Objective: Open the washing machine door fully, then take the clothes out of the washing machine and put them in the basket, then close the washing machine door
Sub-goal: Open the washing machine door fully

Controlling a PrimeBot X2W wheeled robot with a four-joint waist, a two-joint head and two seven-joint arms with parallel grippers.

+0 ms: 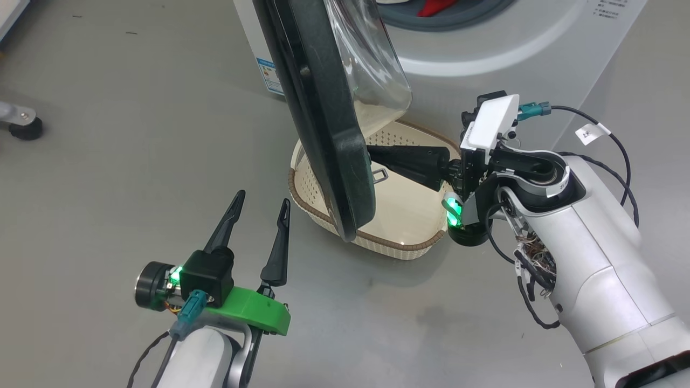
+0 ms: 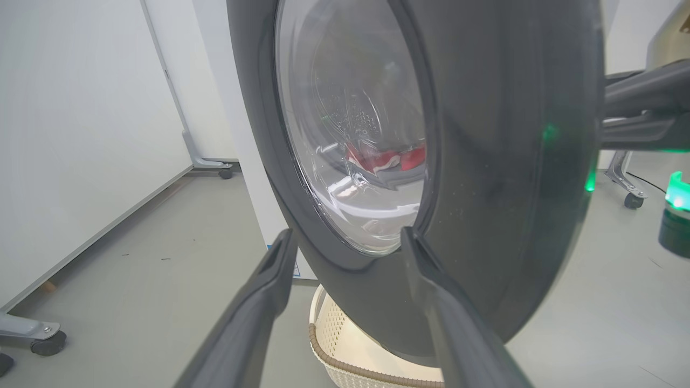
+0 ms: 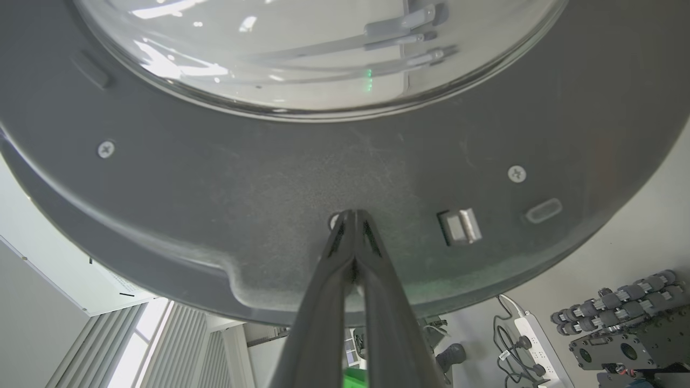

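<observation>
The washing machine (image 1: 512, 48) stands at the top of the head view, with red clothes (image 1: 431, 6) lying in its opening. The washing machine door (image 1: 323, 124) is swung out and I see it nearly edge-on, hanging over the cream basket (image 1: 409, 248) on the floor. My right gripper (image 1: 372, 153) is shut and empty. Its tips (image 3: 353, 215) press on the door's inner face (image 3: 269, 188), left of the latch (image 3: 458, 226). On the door's outer side, my left gripper (image 1: 262, 199) is open and clear of it. Through the door's glass (image 2: 350, 134) the clothes (image 2: 385, 159) show.
A caster foot (image 1: 24, 126) sits on the grey floor at the left. White panel walls on wheeled legs (image 2: 221, 172) stand left of the machine. A power strip (image 3: 531, 337) and a rack of parts (image 3: 620, 334) lie beyond the door's edge.
</observation>
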